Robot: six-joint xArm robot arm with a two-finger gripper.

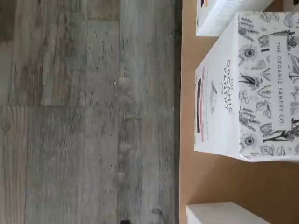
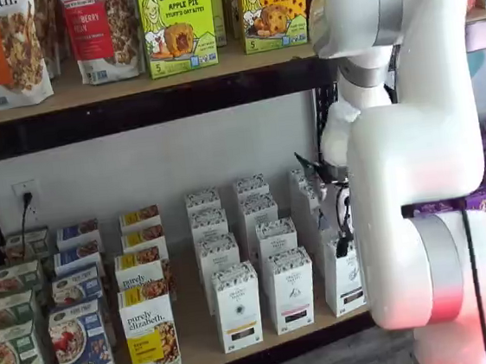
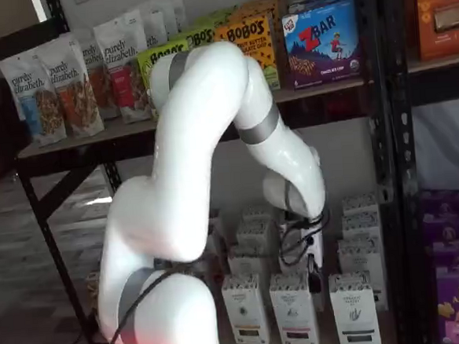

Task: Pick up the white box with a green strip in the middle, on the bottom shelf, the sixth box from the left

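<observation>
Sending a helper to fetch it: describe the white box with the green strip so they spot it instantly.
Go to the bottom shelf, the pale wood board. Three white cartons stand in its front row; the white box is the rightmost, its band dark greenish, not yellow or pink.

The arm (image 3: 203, 126) is glossy white, built of thick rounded segments, with grey metallic bands at its joints in both shelf views. Black cables (image 3: 301, 242) loop near its wrist, and another black cable (image 2: 475, 279) runs down its lower body.
</observation>
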